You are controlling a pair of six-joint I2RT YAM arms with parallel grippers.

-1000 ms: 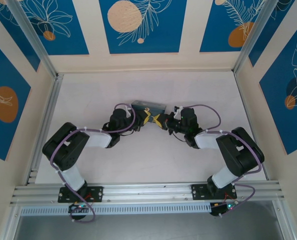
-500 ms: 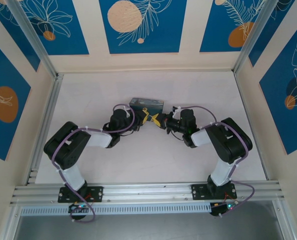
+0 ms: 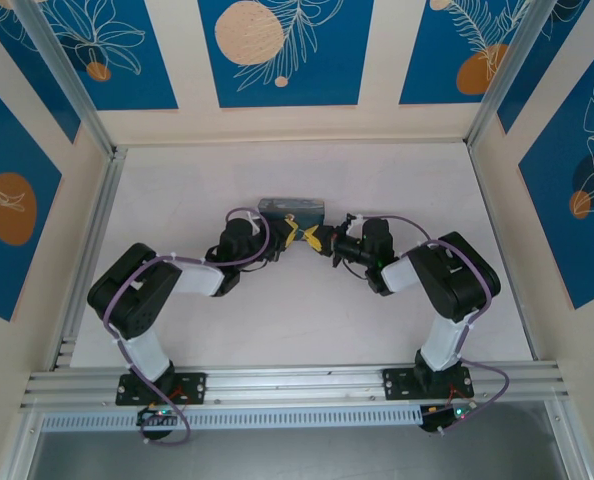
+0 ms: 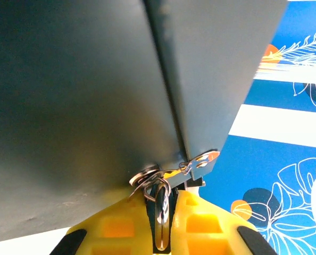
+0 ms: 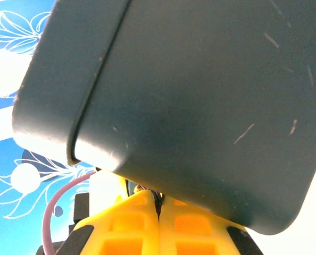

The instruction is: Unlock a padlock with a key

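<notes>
Within the last second the right arm's elbow has swung inward and the box (image 3: 291, 209) has squared up slightly on the tabletop (image 3: 277, 325). The left gripper (image 4: 161, 204) pinches the padlock (image 4: 161, 218), hanging at the box's hasp (image 4: 199, 159); the right gripper (image 5: 159, 201) is pressed together just beside it, the key too hidden to confirm. It looks like re-angling for insertion, lock not yet opened.

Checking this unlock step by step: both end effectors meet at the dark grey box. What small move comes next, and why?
Probably ease the right end effector a touch toward the small silvery padlock, seeking its keyhole. The left end effector is shut on that padlock, hanging from the hasp of the dark grey box; the right is shut alongside, whatever it holds hidden.
</notes>
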